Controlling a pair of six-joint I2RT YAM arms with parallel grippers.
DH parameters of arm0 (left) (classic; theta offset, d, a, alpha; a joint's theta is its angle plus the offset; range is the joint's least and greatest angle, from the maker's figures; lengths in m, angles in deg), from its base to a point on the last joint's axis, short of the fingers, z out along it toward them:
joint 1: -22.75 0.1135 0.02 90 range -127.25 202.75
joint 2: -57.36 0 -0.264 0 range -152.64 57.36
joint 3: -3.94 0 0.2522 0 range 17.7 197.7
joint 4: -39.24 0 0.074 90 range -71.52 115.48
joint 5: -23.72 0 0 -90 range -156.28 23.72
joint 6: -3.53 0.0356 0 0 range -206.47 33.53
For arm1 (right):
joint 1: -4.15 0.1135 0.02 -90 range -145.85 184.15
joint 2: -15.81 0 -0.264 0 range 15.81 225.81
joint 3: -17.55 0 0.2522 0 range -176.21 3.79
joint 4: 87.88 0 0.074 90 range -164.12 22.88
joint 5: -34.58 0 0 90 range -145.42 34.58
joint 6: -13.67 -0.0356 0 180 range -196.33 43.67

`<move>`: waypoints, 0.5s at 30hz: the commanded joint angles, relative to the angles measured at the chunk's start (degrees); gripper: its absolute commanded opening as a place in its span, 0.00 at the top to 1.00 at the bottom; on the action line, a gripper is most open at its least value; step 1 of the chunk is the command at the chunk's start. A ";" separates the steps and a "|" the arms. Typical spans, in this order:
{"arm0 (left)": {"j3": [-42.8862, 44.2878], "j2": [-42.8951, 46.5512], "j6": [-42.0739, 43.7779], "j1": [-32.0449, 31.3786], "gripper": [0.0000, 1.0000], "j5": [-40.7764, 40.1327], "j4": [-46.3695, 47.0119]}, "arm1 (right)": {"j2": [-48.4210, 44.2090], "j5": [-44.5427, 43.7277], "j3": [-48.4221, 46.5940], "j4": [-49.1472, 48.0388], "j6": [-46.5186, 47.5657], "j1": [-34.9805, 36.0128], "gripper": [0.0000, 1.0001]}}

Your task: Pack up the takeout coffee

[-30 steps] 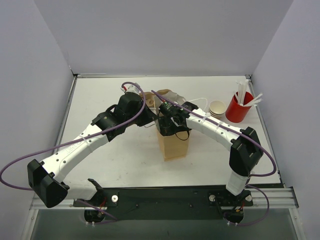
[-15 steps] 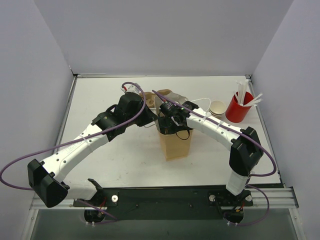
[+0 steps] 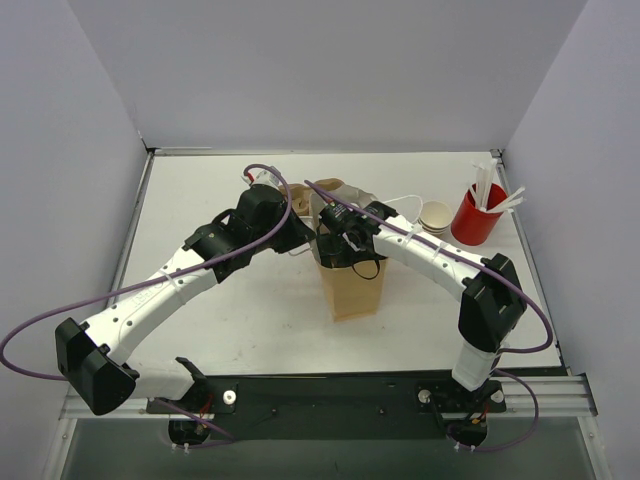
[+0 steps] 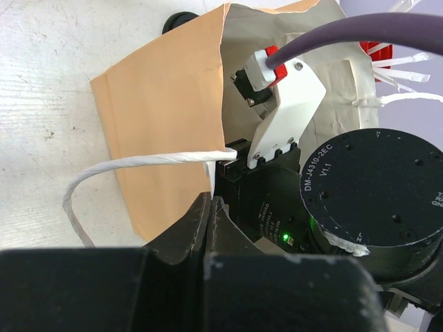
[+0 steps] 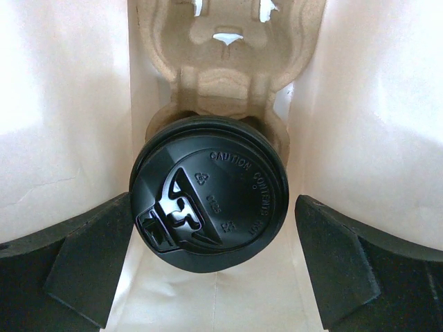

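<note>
A brown paper bag (image 3: 350,290) stands open at the table's middle. Inside it, a takeout coffee with a black lid (image 5: 210,200) sits in a pulp carrier (image 5: 225,76). My right gripper (image 5: 214,242) reaches down into the bag, jaws open, one finger on each side of the lid; the right finger (image 5: 346,270) stands clearly apart from it. My left gripper (image 4: 210,207) is shut on the bag's rim (image 4: 223,104), next to its white twine handle (image 4: 138,162). In the top view the left gripper (image 3: 305,235) is at the bag's left top edge.
A red cup with white straws (image 3: 473,215) and a stack of pale cream cups (image 3: 434,217) stand at the back right. A dark round thing (image 4: 181,21) peeks out behind the bag. Grey walls close in the table on three sides.
The right wrist has barely moved over the bag's mouth. The left arm and the bag have barely moved.
</note>
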 commanded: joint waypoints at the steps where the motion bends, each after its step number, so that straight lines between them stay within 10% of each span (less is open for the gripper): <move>1: 2.52 -0.38 0.69 0.27 1.00 -0.57 -0.30 | -1.00 -2.24 -1.81 5.32 0.21 0.03 0.07; 15: 2.35 -0.74 -0.19 0.80 1.00 -0.66 -1.01 | -2.05 -2.42 -3.74 6.63 0.03 0.12 0.07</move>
